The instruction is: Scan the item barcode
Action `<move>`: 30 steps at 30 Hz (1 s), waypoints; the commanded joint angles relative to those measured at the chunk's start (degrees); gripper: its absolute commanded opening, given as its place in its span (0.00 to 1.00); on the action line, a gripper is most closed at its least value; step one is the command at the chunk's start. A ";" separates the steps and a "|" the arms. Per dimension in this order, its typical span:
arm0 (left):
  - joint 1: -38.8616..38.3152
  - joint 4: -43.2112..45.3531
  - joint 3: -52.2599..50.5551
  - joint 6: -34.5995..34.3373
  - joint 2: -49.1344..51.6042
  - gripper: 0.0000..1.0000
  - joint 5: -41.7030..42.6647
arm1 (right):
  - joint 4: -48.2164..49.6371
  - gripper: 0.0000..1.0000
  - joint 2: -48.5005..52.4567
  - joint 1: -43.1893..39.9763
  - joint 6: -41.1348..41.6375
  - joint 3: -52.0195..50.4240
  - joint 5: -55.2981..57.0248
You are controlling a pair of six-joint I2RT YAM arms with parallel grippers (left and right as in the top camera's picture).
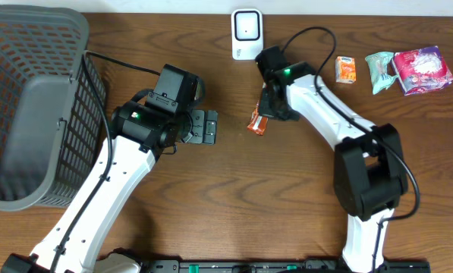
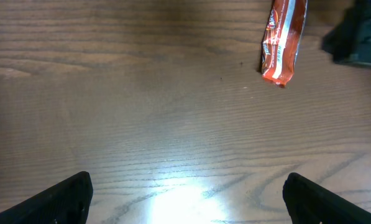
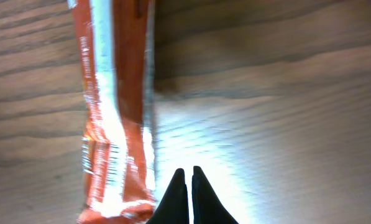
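Right gripper: The right gripper was clenched, its two black fingertips pressed flat together over the wooden table.
Item at the gripper: An orange snack packet with a silvery stripe lay flat on the wood just beside the closed tips. In the right wrist view it was to their left, and its near end reached down level with them.
Grip: The wrist view showed the tips meeting beside the wrapper. Whether its edge was caught between them could not be told.
Seen from above: The packet lay at a slant near the middle of the table, with the right gripper at its upper right end.
Left gripper: The left gripper was released, jaws spread wide over bare wood and nothing between them.
Item from the left: In the left wrist view the packet lay ahead toward the upper right, apart from both fingers. From overhead the left gripper sat near the packet on its left side, not touching it.
Scanner: A white scanner stood at the far edge of the table, beyond the right gripper and apart from the packet.
Left of the table: A grey mesh basket filled the left end, beside the left arm.
Far right corner: A small orange box, a green pouch and a pink packet lay in a row, well apart from both grippers.
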 commanded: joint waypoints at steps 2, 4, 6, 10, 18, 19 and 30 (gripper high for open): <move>0.24 -0.24 0.22 0.11 0.17 0.98 0.07 | -1.77 0.10 -1.62 -0.26 -5.05 -0.17 5.25; 0.24 -0.24 0.22 0.11 0.17 0.98 0.07 | -0.57 0.24 -1.77 -0.20 -7.08 -0.15 2.75; 0.24 -0.24 0.22 0.11 0.17 0.98 0.07 | 1.05 0.30 -1.81 0.00 -7.78 -0.04 -0.13; 0.24 -0.24 0.22 0.11 0.17 0.98 0.07 | 5.03 0.49 -1.81 0.52 -7.72 0.70 -4.17; 0.24 -0.26 0.22 0.11 0.17 0.98 0.07 | 11.87 0.71 -1.70 3.85 -7.67 0.87 5.97; 0.24 -0.26 0.22 0.11 0.17 0.98 0.07 | 12.35 0.71 -1.49 5.07 -7.67 0.85 9.40; 0.24 -0.24 0.22 0.11 0.17 0.98 0.07 | 17.79 0.69 5.79 11.39 -5.55 0.83 29.29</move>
